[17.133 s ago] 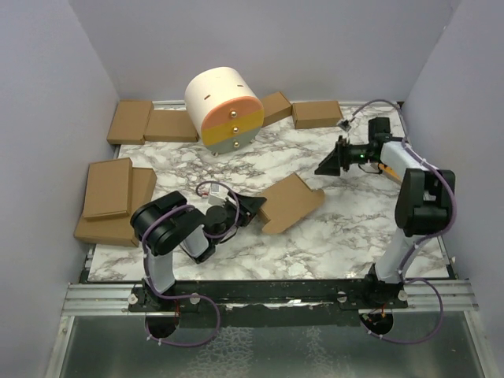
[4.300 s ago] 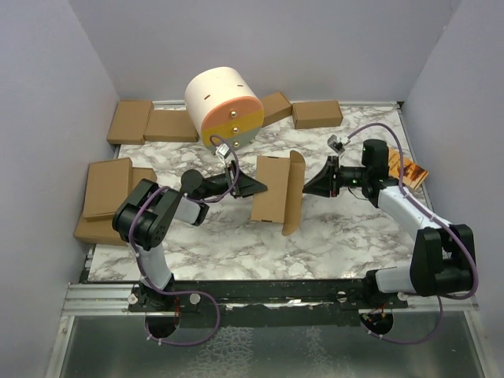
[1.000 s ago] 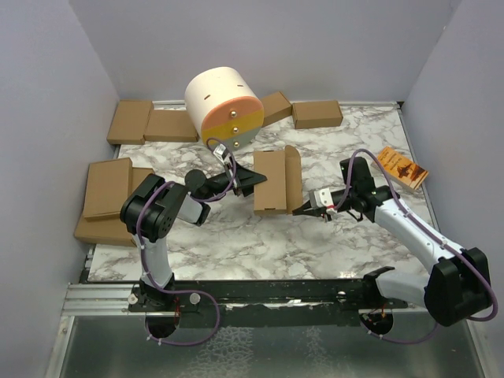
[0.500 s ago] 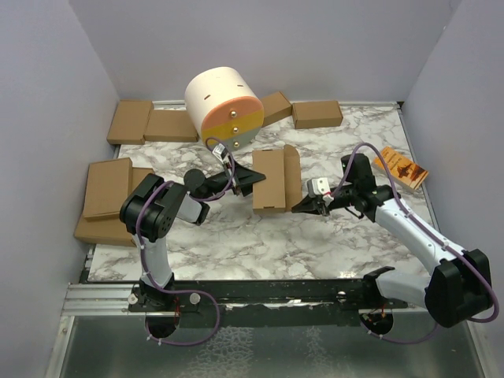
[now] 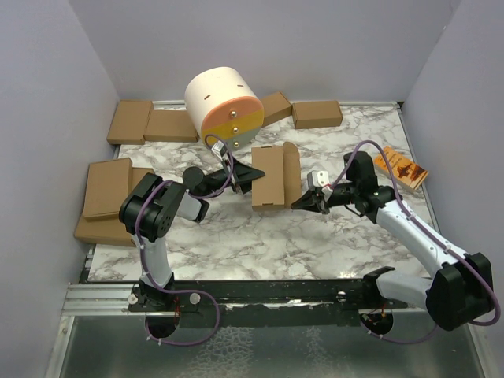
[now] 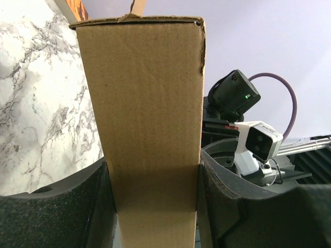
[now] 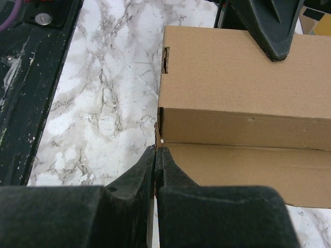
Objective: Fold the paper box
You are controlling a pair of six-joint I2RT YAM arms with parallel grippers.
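The box (image 5: 269,177) is held up over mid-table, closed up into a flat block except for one flap (image 5: 293,167) along its right side, which is open and not yet tucked. A few seconds ago that flap stood taller and the box lay skewed. Now the box is squarer to you and the flap shows narrower.

Your left gripper (image 5: 242,181) clamps the box's left end, with cardboard filling the space between its fingers in the wrist view. It has hardly moved in the last second, so it serves as your anchor.

The real change is on the right. Your right gripper (image 5: 302,204) has left the far side of the flap, swung round to the near right corner, and crept in over the last second. Its jaws are pressed together with the flap's thin edge between them, and the tips touch the corner where the flap hinges.

I judge that most of the folding is done and only this flap remains. The closed tips pinch its edge. The booklet (image 5: 400,167) lies well clear on the right.
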